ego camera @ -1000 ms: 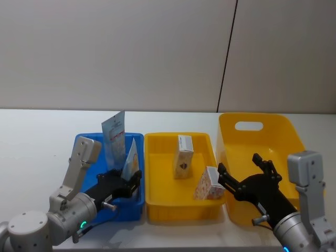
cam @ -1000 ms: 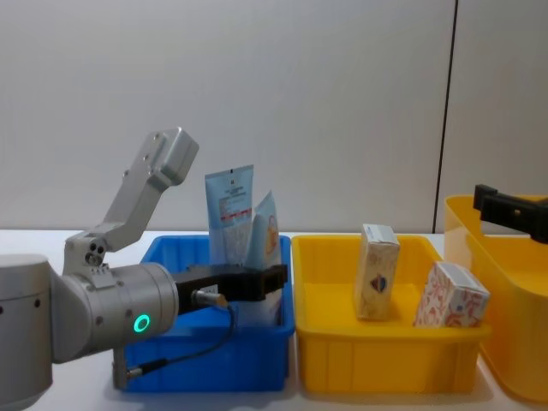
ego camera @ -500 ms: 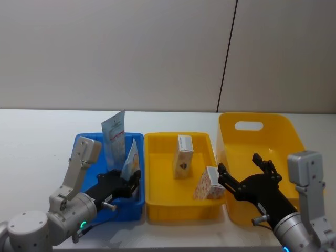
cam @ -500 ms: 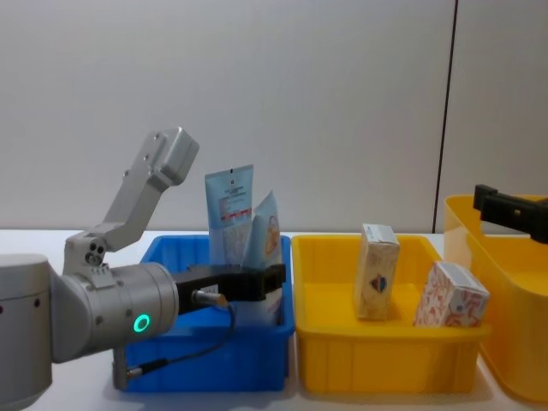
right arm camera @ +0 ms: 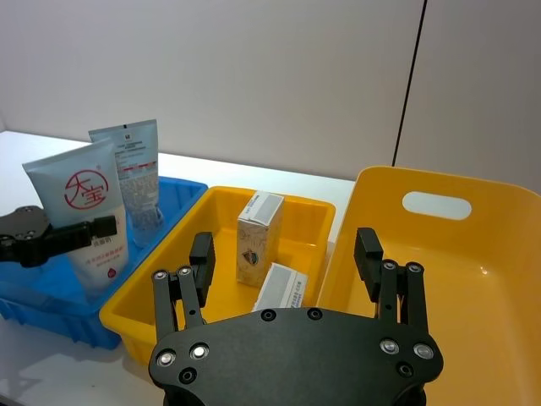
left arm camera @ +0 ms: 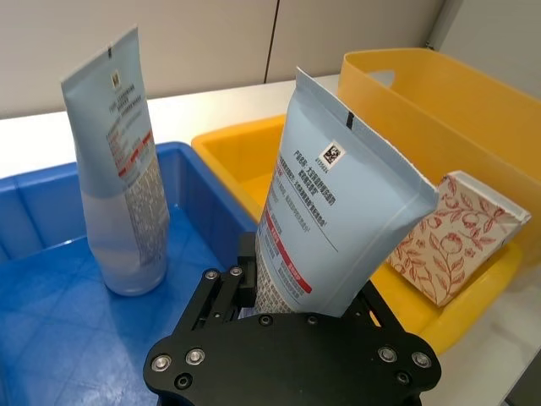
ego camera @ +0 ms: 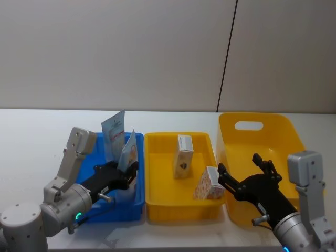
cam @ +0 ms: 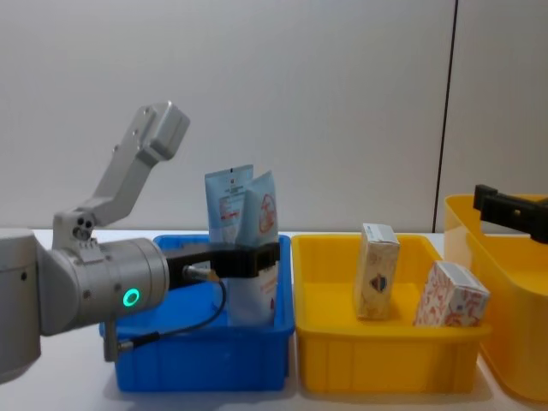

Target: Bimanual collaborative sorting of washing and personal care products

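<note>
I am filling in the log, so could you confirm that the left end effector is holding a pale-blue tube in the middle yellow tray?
Not quite. The left end effector is holding the pale-blue tube in the blue tray, not in a yellow one. The chest view shows the tube's lower end down inside the blue walls.

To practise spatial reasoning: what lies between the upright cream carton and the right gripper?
Head view: the leaning red-printed carton lies between cream carton and right gripper.
</note>
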Controlling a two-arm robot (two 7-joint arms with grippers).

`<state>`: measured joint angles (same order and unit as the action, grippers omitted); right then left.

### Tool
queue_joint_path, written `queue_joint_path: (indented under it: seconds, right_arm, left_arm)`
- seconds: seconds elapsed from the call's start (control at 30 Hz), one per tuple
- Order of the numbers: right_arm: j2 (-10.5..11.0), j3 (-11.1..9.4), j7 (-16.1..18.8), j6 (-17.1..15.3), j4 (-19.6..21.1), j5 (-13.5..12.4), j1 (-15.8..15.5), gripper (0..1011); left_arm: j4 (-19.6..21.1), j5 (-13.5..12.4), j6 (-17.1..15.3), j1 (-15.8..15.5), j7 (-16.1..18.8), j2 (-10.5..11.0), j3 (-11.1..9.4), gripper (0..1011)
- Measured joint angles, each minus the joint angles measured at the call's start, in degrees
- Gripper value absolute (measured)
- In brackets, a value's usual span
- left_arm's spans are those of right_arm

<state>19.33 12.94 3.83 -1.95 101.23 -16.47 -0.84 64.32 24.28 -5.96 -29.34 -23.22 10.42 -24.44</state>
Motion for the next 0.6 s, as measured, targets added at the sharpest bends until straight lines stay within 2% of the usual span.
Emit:
queue_joint_path:
  seconds: [0.27,0.6]
  right_arm:
    - [0.00,0.00,0.00,0.00,0.00,0.00,0.00,1003]
    - [0.00,0.00,0.00,0.00,0.00,0.00,0.00,1003]
  left_arm:
    - [1.06,0.58,-0.13,-0.59,-0.52,0.42,0.21,325]
    - [4.77,1.80,-1.52,-1.60,-2.53,2.00,0.33,325]
